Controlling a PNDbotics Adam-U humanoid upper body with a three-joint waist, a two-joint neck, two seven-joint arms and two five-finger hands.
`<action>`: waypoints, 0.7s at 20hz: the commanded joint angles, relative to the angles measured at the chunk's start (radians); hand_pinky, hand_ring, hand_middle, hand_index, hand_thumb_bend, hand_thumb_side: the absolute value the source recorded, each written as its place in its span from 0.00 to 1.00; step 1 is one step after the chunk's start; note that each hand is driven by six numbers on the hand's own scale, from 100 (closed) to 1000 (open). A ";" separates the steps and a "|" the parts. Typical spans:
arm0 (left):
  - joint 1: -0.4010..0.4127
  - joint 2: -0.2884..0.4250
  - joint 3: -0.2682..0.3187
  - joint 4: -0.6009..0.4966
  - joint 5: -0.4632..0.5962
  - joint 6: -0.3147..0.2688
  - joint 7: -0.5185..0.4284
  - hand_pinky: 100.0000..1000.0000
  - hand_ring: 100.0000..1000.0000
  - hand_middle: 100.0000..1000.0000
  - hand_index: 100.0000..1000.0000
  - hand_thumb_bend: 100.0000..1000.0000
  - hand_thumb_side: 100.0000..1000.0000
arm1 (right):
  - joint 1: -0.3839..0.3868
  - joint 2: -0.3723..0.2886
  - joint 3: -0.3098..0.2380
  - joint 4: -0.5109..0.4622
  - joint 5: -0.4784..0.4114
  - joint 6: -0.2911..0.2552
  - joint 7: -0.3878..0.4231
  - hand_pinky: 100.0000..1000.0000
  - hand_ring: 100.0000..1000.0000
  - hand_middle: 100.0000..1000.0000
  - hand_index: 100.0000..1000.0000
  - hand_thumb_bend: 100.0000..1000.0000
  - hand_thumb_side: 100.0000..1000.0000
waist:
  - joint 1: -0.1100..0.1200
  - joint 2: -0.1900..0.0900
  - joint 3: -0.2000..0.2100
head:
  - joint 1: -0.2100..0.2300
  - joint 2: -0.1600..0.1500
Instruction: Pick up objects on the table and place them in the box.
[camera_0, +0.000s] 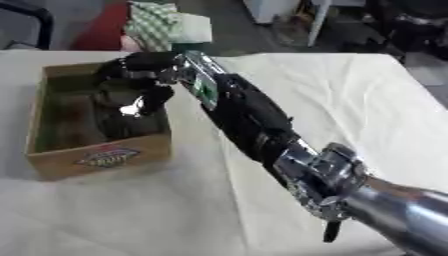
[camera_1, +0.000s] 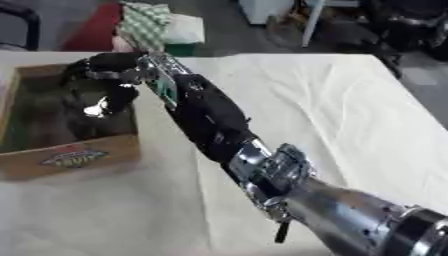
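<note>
An open brown box (camera_0: 52, 161) with a coloured label on its front wall stands at the table's left. My right arm (camera_0: 249, 120) reaches in from the lower right, up and to the left. My right hand (camera_0: 140, 67) hangs over the box's right half, inside its rim. Under the hand a dark object (camera_0: 118, 122) lies in the box, and a small bright patch (camera_0: 131, 109) shows on the tip of the hand's thumb. Hand and object are both black and merge, so I cannot tell whether they touch. My left hand shows in neither view.
A cream cloth (camera_0: 350, 100) covers the table. Beyond the far edge are a green checked cloth (camera_0: 157, 22), a red thing (camera_0: 101, 30) and dark furniture (camera_1: 411, 25).
</note>
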 joint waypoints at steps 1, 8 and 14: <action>-0.009 0.017 0.008 -0.014 -0.004 -0.002 0.004 0.64 0.63 0.53 0.51 0.00 0.83 | -0.011 -0.028 -0.025 -0.022 -0.021 -0.184 0.166 0.91 0.87 0.89 0.94 0.00 0.57 | 0.009 -0.013 -0.008 | 0.004 -0.011; 0.003 0.025 0.022 -0.015 -0.010 -0.007 0.016 0.64 0.63 0.53 0.51 0.00 0.83 | 0.036 -0.124 -0.134 0.017 -0.120 -0.184 0.068 0.87 0.80 0.83 0.92 0.00 0.41 | 0.011 -0.008 -0.043 | 0.039 -0.021; 0.019 0.031 0.034 -0.015 -0.019 -0.011 0.028 0.64 0.63 0.53 0.51 0.00 0.83 | 0.111 -0.237 -0.219 0.082 -0.213 -0.169 -0.025 0.83 0.73 0.79 0.90 0.00 0.50 | 0.014 -0.001 -0.077 | 0.068 -0.028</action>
